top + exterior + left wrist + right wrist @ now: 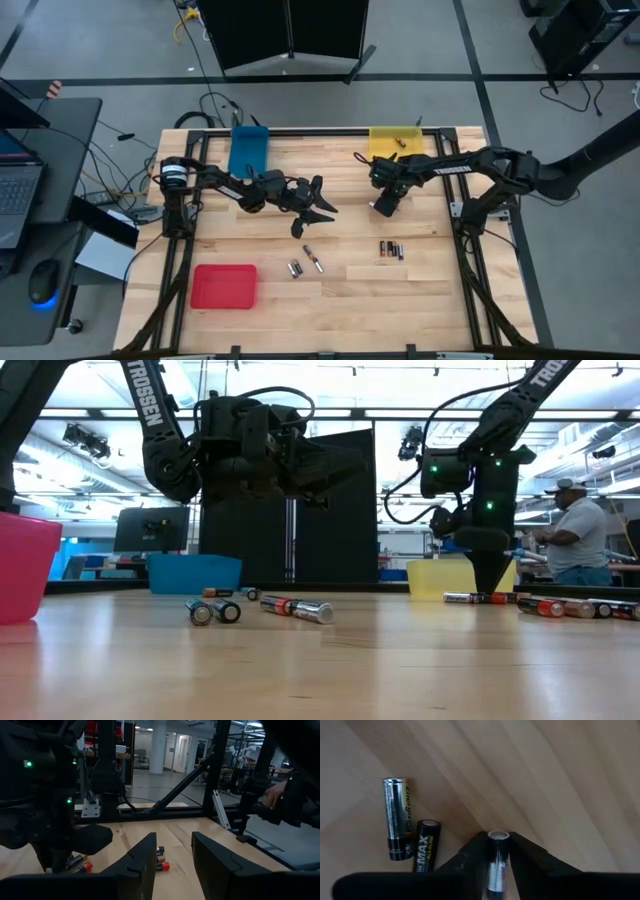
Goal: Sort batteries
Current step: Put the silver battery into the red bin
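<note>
On a pale wooden-plank bench (400, 300) framed by black rails, listed by size:

Left arm, dark, reaching in from the left edge; its left gripper (318, 203) held above the bench near the centre, fingers (145, 865) parted with a clear gap, holding nothing.

Right arm, dark, reaching in from the right; its right gripper (384, 205) pointed straight down at the bench just in front of the yellow tray, fingers closed on a slim silver-and-black cylindrical battery (497, 865) lying flat between them.

Red rectangular plastic tray (224, 286), near the front left corner.

Blue rectangular plastic tray (249, 150), at the back edge, left of centre.

Yellow rectangular plastic tray (395, 141), at the back edge, right of centre; one small battery inside.

Loose batteries, all lying flat: one group (306, 264) in front of the left gripper; a second group (391, 250) in front of the right gripper; two silver-and-black cells (405, 832) side by side just beside the held one.

Person in a cap (580, 530), in the room beyond the bench.
</note>
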`<action>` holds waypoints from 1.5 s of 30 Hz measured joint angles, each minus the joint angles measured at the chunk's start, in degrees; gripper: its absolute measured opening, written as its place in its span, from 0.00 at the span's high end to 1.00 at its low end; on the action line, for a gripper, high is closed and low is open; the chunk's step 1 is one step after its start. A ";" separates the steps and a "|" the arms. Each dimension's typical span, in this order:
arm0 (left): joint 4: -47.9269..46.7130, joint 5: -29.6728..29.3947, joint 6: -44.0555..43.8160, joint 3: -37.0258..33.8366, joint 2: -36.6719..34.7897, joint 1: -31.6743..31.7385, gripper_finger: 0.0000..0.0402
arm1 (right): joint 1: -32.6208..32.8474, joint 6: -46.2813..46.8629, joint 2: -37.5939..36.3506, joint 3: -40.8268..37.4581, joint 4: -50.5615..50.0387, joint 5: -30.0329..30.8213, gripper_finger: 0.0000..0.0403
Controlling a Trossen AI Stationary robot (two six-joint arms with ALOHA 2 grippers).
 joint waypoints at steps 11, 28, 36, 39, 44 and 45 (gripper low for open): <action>-0.07 -0.86 0.01 0.00 0.00 0.01 0.67 | 0.49 -0.21 -4.10 0.56 0.56 3.46 0.85; 2.61 -1.21 -3.20 0.02 0.00 0.34 0.67 | 19.90 1.98 -22.21 1.94 23.48 14.86 0.85; 3.38 -9.53 -3.08 0.09 0.00 -1.73 0.62 | 28.41 -0.84 -21.14 1.97 35.27 21.29 0.85; 4.37 -10.31 -3.54 0.64 0.00 -1.98 0.56 | 30.33 -2.45 -20.32 1.99 39.31 21.82 0.85; 5.10 -9.45 -7.18 2.09 0.00 -2.05 0.47 | 32.19 -3.20 -20.00 1.97 41.88 21.91 0.85; 5.09 -8.82 -7.57 2.30 0.00 -2.05 0.46 | 32.45 -3.51 -20.00 1.97 42.38 21.95 0.85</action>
